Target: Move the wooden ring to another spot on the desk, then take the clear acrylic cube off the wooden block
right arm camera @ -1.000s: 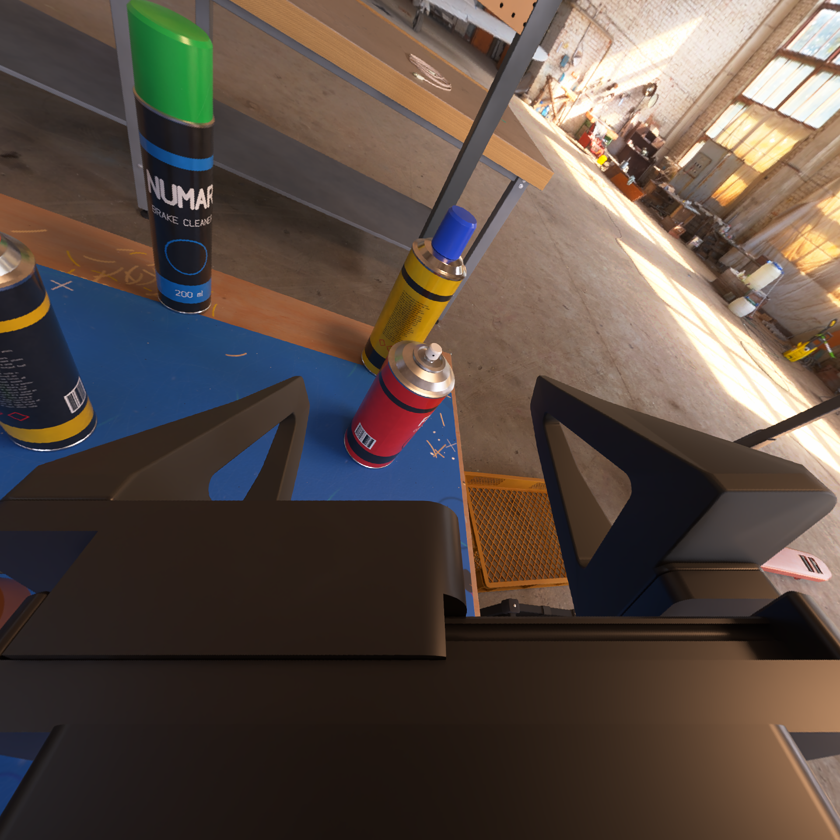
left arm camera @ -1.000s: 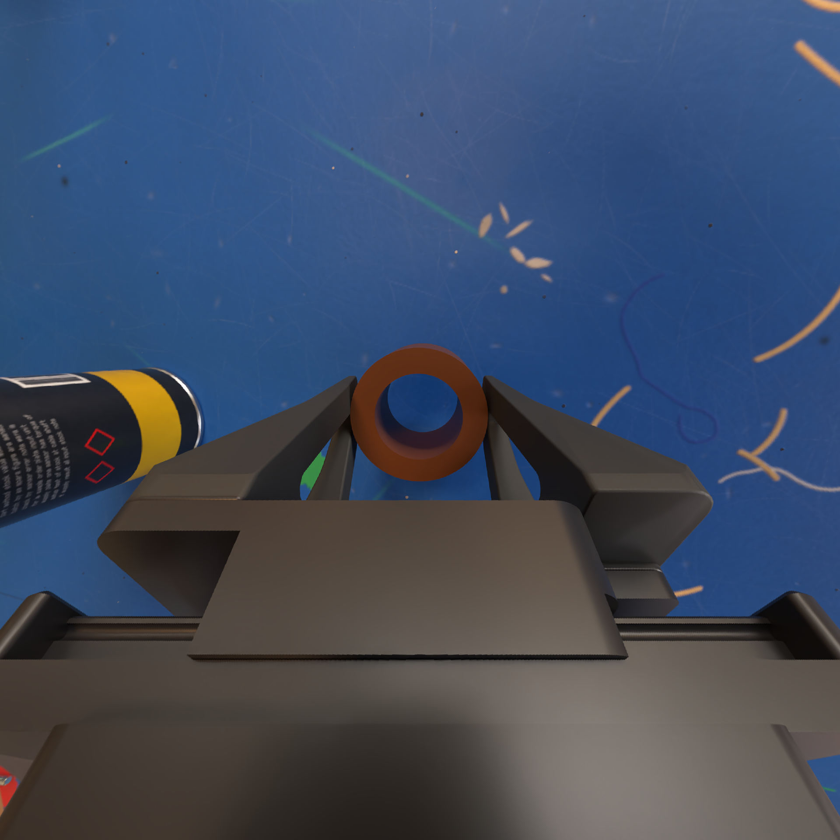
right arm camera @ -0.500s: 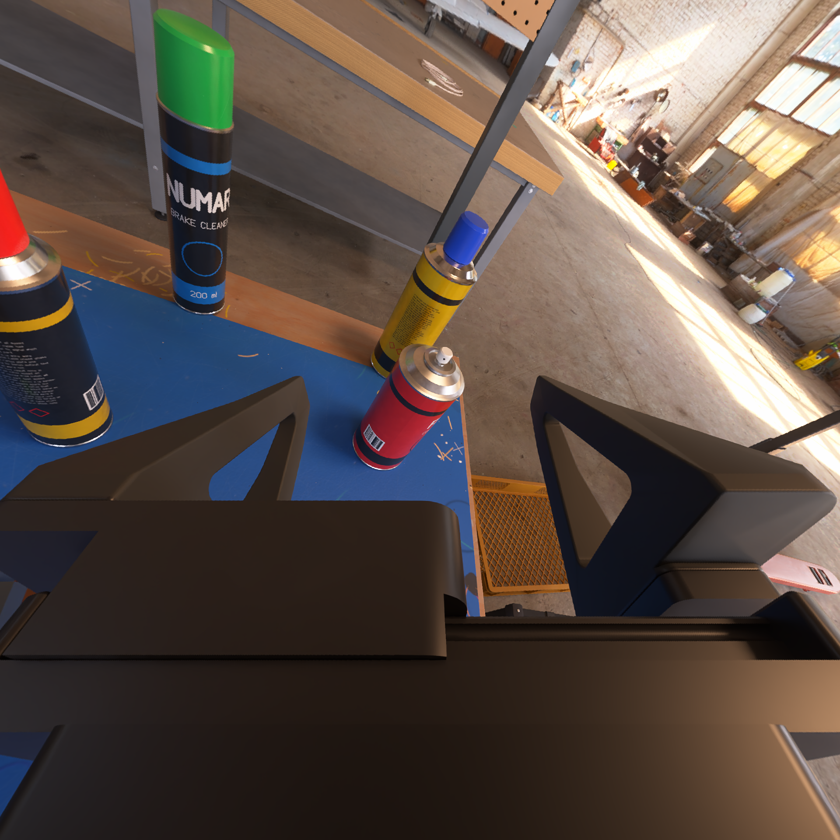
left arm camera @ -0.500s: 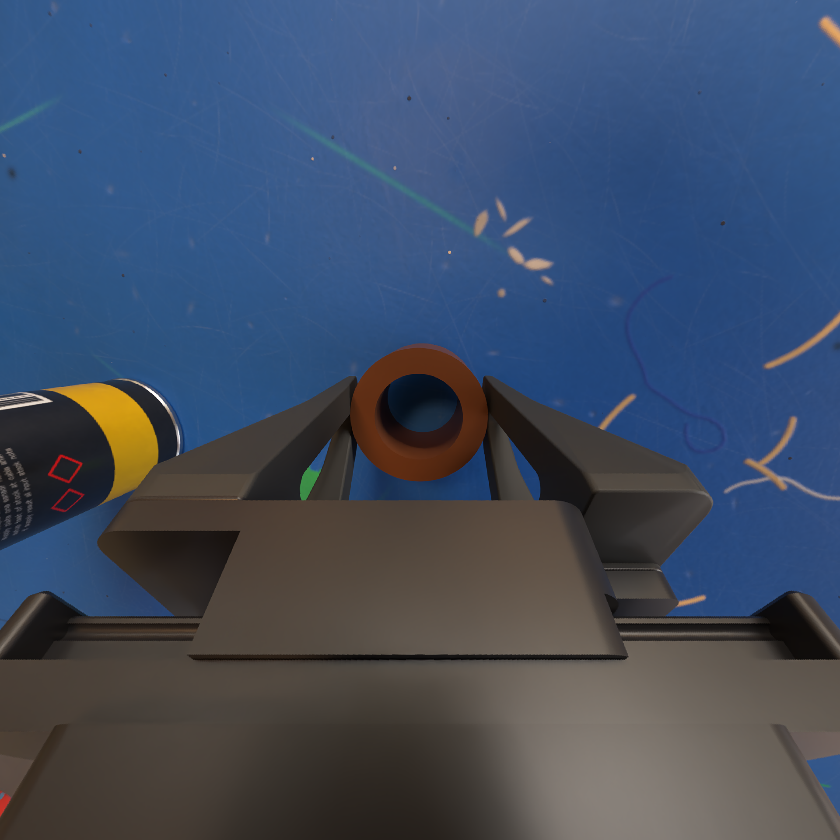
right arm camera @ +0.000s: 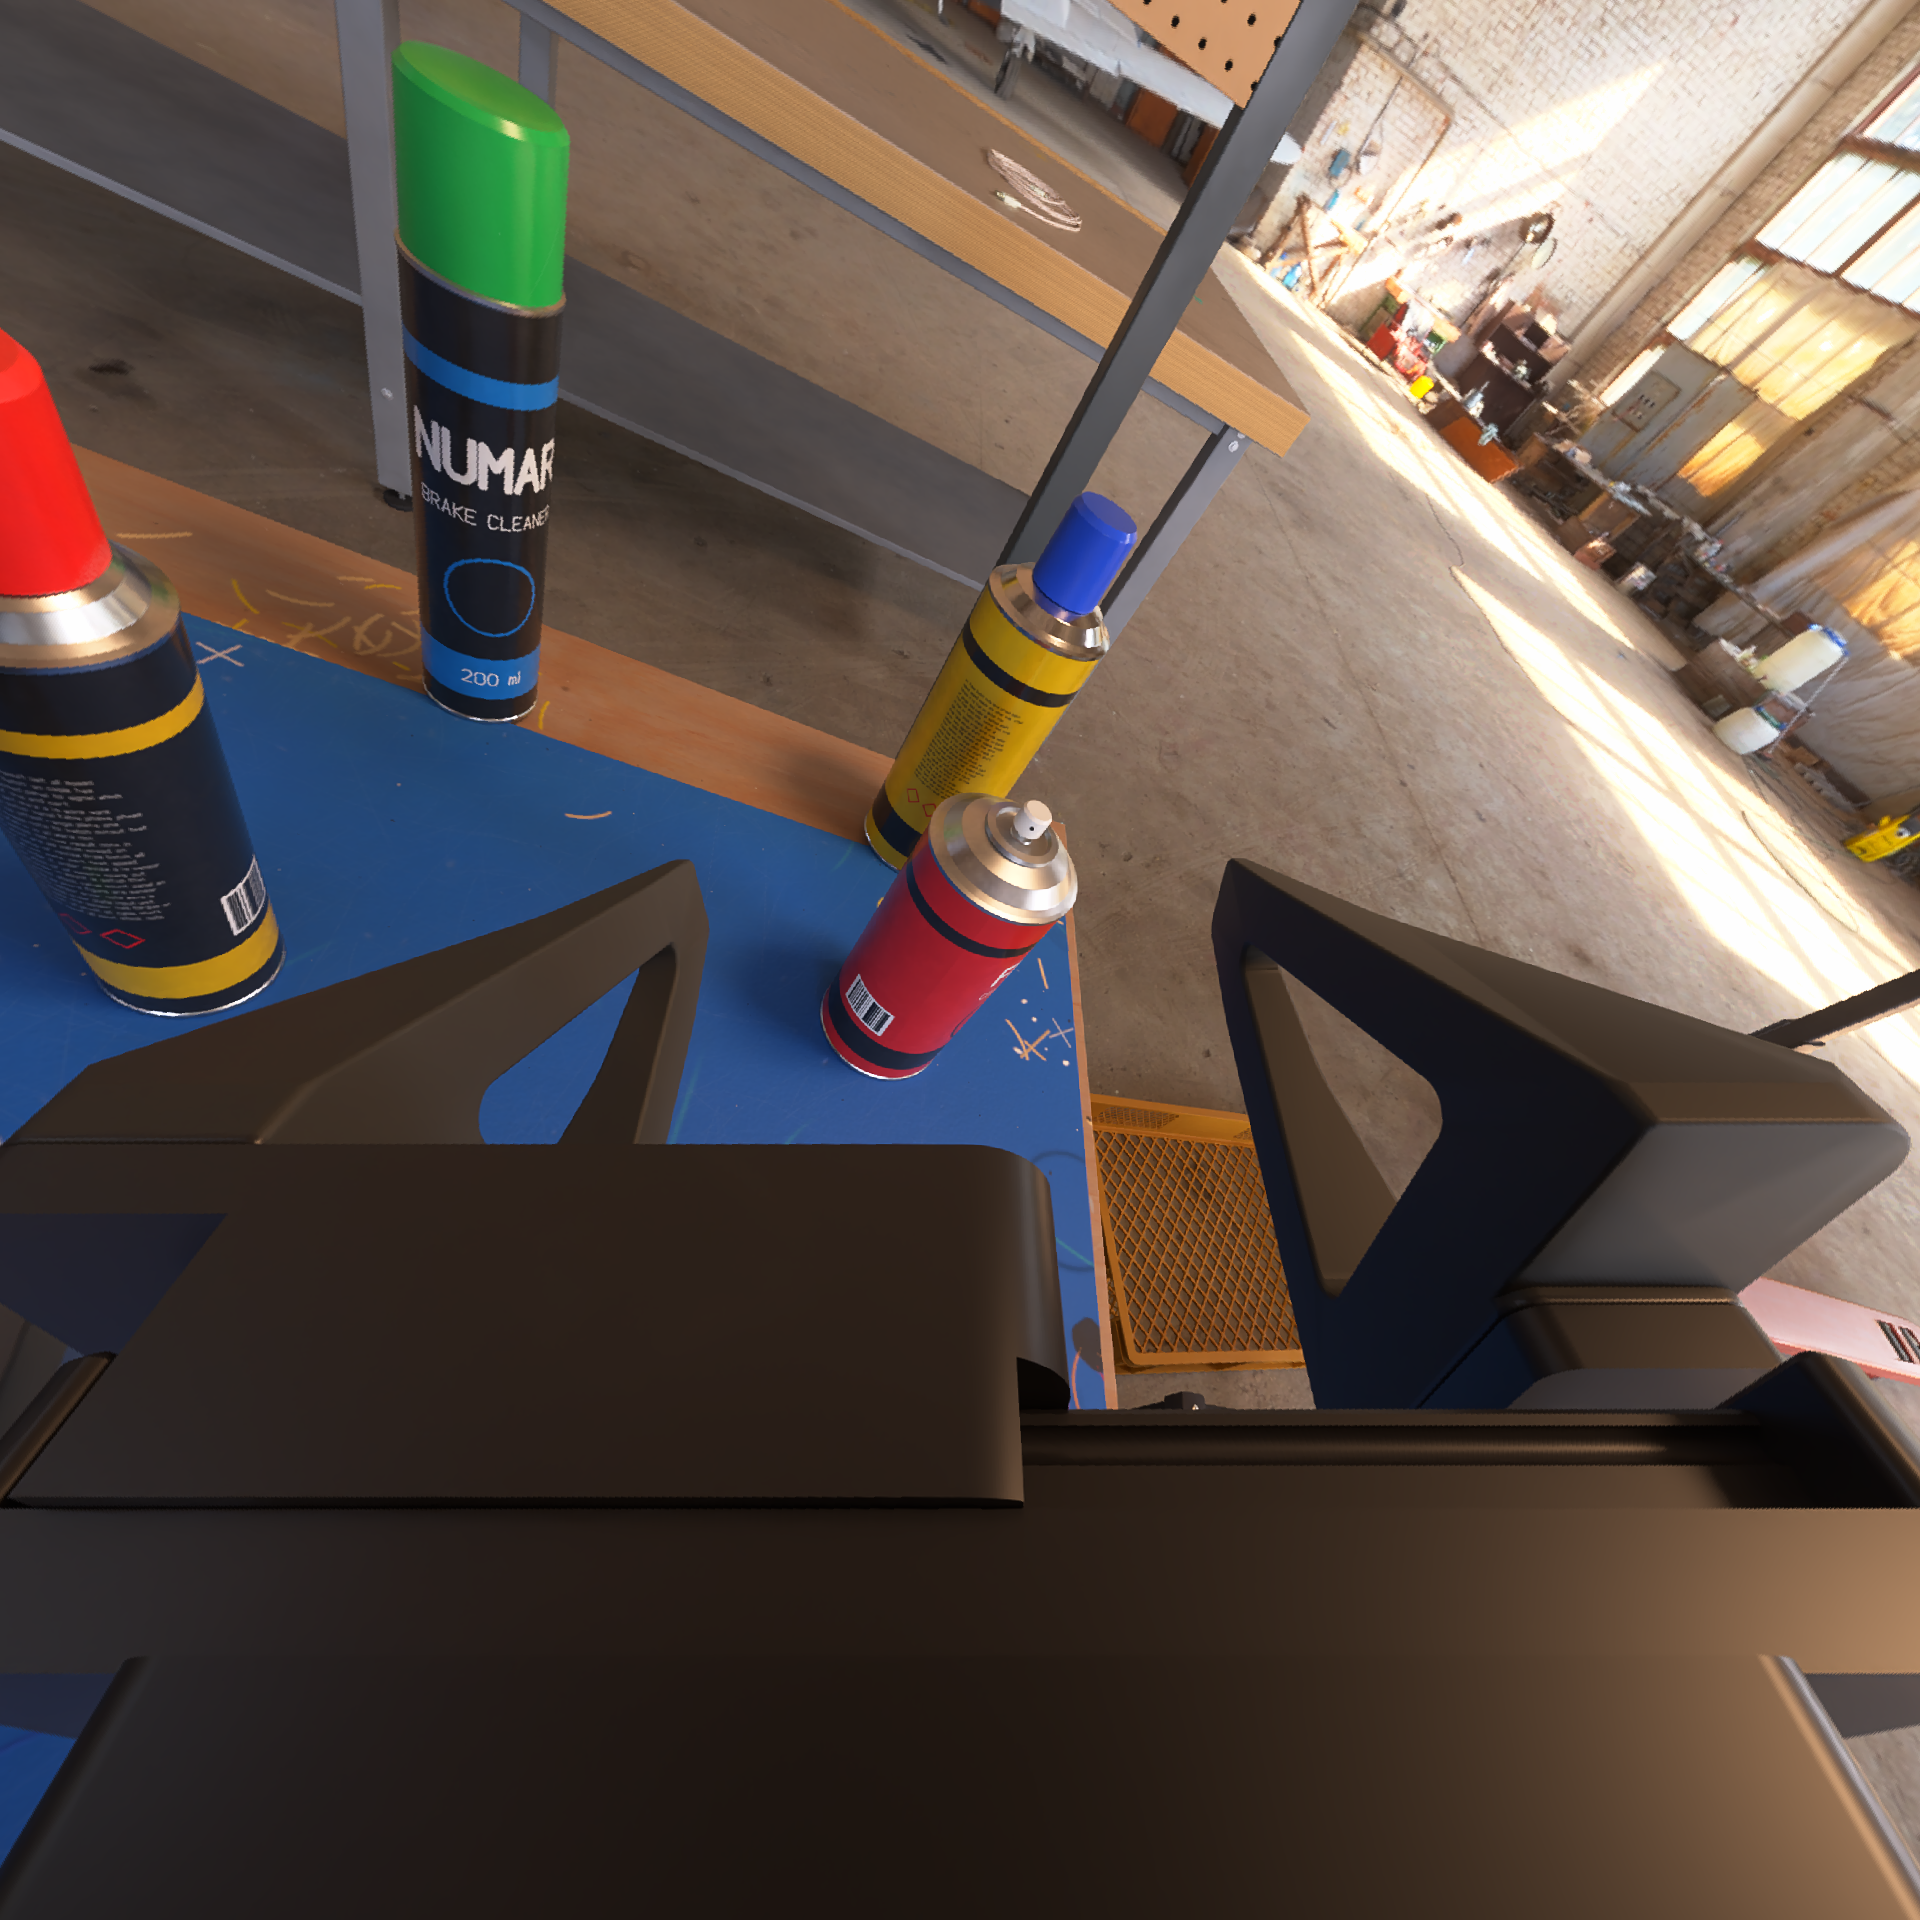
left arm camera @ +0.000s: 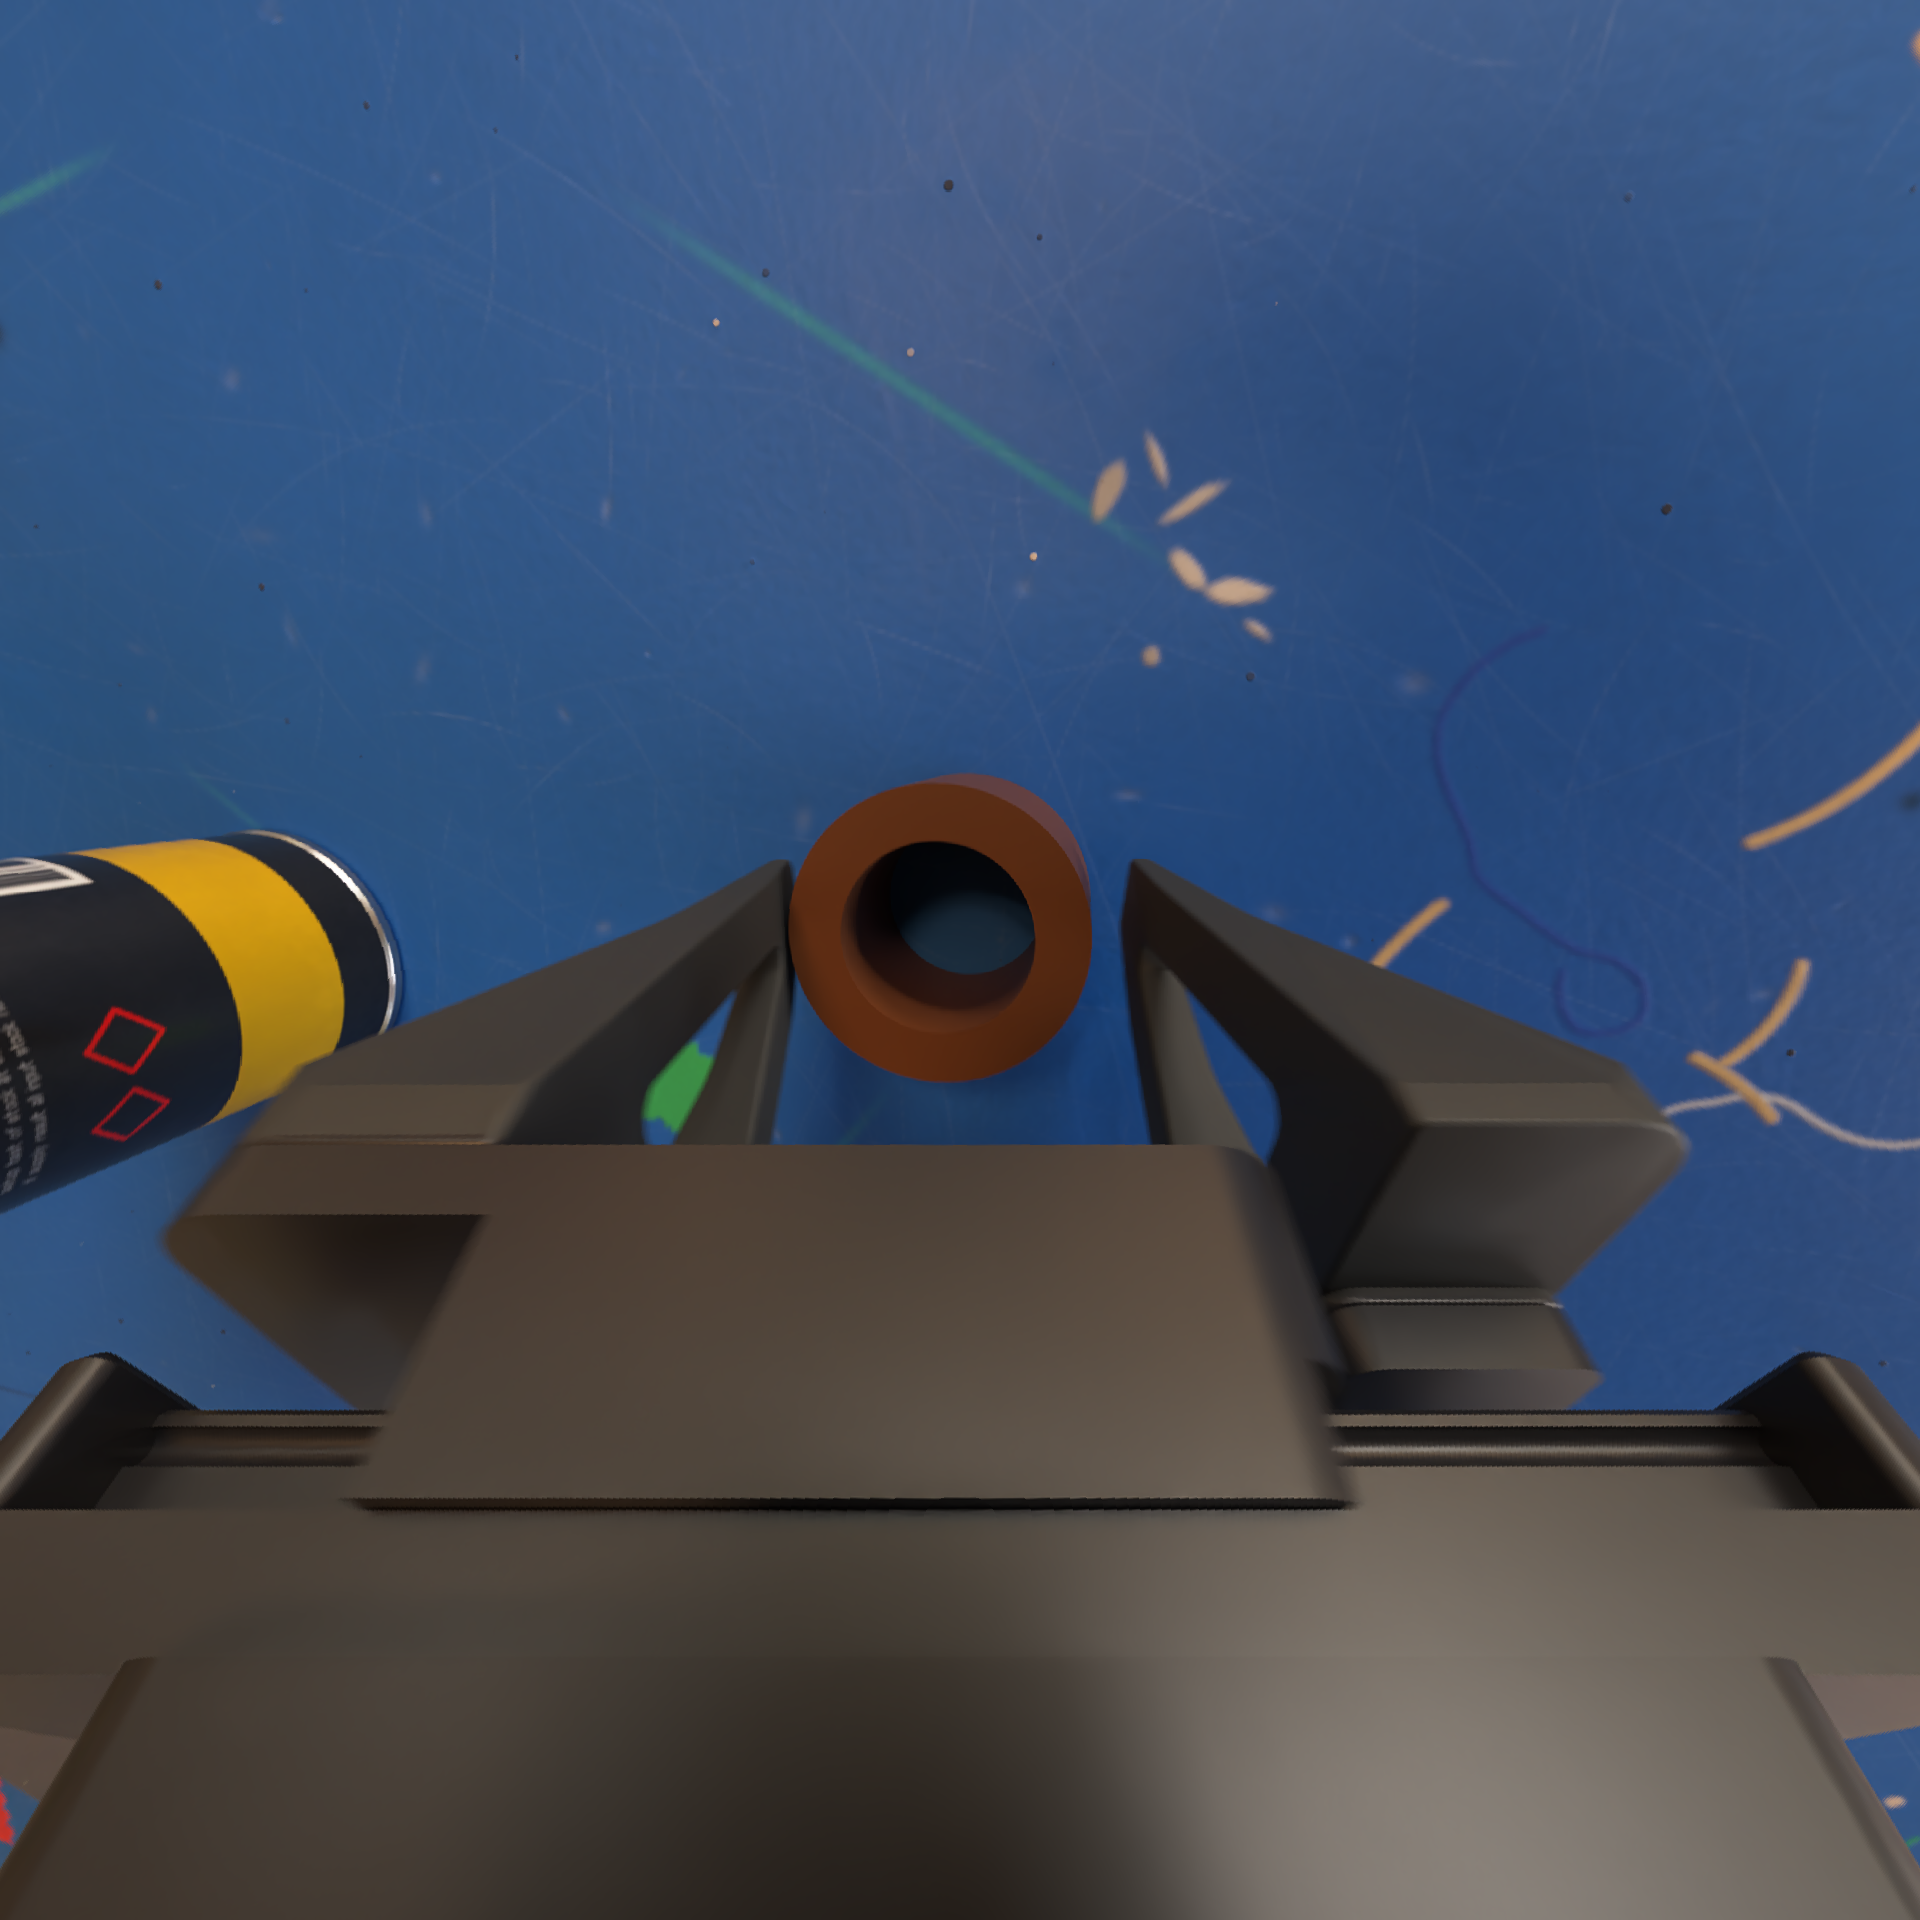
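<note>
The brown wooden ring (left arm camera: 831, 935) lies on the blue desk mat (left arm camera: 935, 312) in the left wrist view, hole facing the camera. My left gripper (left arm camera: 958, 868) is open around it, one finger on each side. The left finger is against the ring and a narrow gap shows at the right finger. My right gripper (right arm camera: 956, 868) is open and empty, held over the mat's corner near a red spray can (right arm camera: 935, 956). The clear acrylic cube and the wooden block are not in view.
A dark can with a yellow band (left arm camera: 187, 997) stands just left of my left gripper and shows in the right wrist view (right arm camera: 125, 810). A green-capped can (right arm camera: 483, 416) and a yellow blue-capped can (right arm camera: 987, 696) stand by the desk edge (right arm camera: 1081, 1143), with floor beyond.
My left gripper's jaws have parted and let go of the ring, which has tilted a little. The right wrist view has shifted, so the cans sit farther right in it.
</note>
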Tool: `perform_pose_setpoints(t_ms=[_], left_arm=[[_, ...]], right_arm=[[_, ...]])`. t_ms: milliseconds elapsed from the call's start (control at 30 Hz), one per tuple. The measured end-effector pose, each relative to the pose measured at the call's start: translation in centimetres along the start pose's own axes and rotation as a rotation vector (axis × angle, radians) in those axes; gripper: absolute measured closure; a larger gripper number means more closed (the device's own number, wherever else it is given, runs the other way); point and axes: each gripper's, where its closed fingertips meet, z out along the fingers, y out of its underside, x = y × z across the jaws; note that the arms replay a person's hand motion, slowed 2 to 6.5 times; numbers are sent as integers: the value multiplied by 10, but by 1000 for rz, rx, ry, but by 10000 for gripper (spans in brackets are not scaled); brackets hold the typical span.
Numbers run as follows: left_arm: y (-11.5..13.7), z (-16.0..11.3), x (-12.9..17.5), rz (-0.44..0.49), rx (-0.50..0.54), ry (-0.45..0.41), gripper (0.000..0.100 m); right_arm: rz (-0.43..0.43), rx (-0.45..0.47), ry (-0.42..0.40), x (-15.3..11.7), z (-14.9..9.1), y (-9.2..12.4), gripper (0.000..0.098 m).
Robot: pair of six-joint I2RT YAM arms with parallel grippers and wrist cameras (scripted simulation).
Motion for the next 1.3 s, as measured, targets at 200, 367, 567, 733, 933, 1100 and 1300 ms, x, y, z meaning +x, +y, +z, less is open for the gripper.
perform_pose_setpoints(t_ms=[200,367,567,733,933,1100,1300], left_arm=[[-1,-26,-2,0,41,-24,326],[-1,-80,-23,-16,116,-113,307],[22,-167,-57,-97,229,-250,320],[72,-211,-74,-221,236,-303,337],[159,-215,-100,-377,41,-390,357],[202,-191,-94,-416,-58,-264,375],[235,-158,-87,-412,-157,-146,361]], right_arm=[[1,2,-4,0,0,0,146],[1,3,-4,1,0,0,145],[4,9,-6,3,-1,-1,146],[11,10,-13,3,-1,0,146],[10,10,-20,0,-1,-1,145],[0,4,-36,-6,1,0,145],[-17,-13,-52,-10,2,3,145]])
